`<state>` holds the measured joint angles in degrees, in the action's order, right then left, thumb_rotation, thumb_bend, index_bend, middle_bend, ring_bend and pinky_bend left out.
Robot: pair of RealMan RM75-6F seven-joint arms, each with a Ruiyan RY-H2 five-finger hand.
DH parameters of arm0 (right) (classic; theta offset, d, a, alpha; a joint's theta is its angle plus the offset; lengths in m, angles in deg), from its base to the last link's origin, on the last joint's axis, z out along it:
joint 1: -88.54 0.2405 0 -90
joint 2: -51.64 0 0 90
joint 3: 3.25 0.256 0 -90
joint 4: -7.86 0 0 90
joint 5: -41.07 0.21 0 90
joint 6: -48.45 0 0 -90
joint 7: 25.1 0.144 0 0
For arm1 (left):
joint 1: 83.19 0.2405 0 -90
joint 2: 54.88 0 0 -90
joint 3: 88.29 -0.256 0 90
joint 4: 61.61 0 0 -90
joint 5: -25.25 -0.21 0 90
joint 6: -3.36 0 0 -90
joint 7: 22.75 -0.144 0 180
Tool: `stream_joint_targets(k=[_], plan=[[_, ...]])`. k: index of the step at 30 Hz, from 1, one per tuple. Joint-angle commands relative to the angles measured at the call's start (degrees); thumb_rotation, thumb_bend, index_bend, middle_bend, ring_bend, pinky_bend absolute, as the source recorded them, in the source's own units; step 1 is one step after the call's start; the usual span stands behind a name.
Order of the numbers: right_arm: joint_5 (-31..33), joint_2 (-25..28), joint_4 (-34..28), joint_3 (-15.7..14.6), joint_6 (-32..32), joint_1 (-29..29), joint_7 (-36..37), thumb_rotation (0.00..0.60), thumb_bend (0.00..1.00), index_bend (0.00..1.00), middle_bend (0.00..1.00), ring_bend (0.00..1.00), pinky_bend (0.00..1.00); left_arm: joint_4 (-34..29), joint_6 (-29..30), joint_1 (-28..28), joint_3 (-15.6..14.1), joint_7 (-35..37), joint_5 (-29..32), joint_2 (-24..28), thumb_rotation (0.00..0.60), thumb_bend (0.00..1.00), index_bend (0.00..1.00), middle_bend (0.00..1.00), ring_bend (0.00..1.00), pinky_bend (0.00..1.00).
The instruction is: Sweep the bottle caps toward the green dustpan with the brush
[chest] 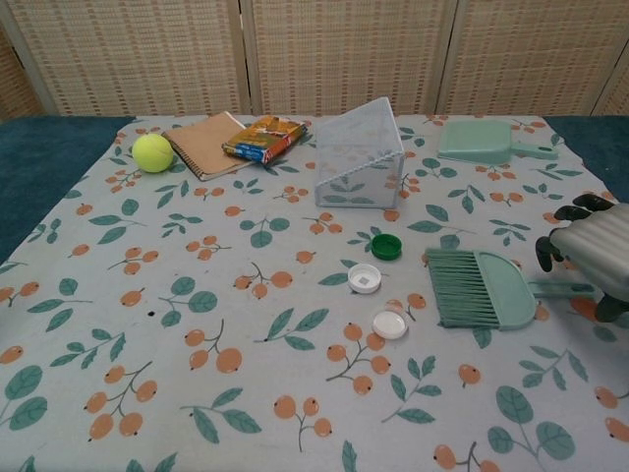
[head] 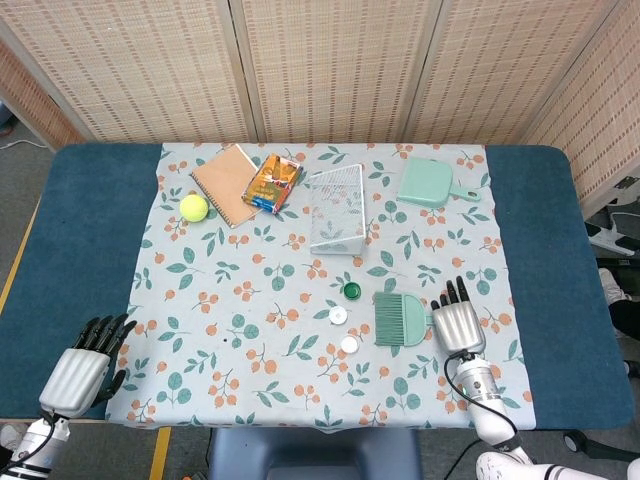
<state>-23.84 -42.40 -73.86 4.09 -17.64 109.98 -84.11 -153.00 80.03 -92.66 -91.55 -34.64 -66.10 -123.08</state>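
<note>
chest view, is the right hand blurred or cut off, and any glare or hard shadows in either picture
Chest view: the right hand is cut by the right edge and slightly soft, while the brush and caps are sharp. Light is even, with only faint shadows under the wire basket. Head view: sharp throughout, no glare on the cloth; the hand shows whole there.
</note>
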Motion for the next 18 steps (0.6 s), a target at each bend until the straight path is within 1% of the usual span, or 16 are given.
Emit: stream_joint_targets(k=[1, 8, 18], plan=[[0.84, -0.52, 0.43, -0.22, -0.08, 0.49, -0.43, 0.600, 0.24, 0.37, 0.32, 0.09, 0.00, -0.08, -0.11, -0.06, -0.02, -0.08, 0.12, -0.01, 0.600, 0.43, 0.00, 0.00, 0.00, 0.08], [2.63, -1.41, 1.41, -0.58, 0.03, 1.67, -0.43, 0.600, 0.25, 0.38, 0.32, 0.09, 0.00, -0.05, -0.21, -0.15, -0.12, -0.22, 0.27, -0.04, 0.600, 0.43, 0.00, 0.00, 0.00, 0.08], [4.35, -2.34, 2.28, -1.24, -0.60, 2.82, -0.94, 0.600, 0.27, 0.48, 0.38, 0.16, 0.00, -0.01, -0.26, -0.22, -0.14, -0.35, 0.64, -0.01, 0.600, 0.43, 0.00, 0.00, 0.00, 0.08]])
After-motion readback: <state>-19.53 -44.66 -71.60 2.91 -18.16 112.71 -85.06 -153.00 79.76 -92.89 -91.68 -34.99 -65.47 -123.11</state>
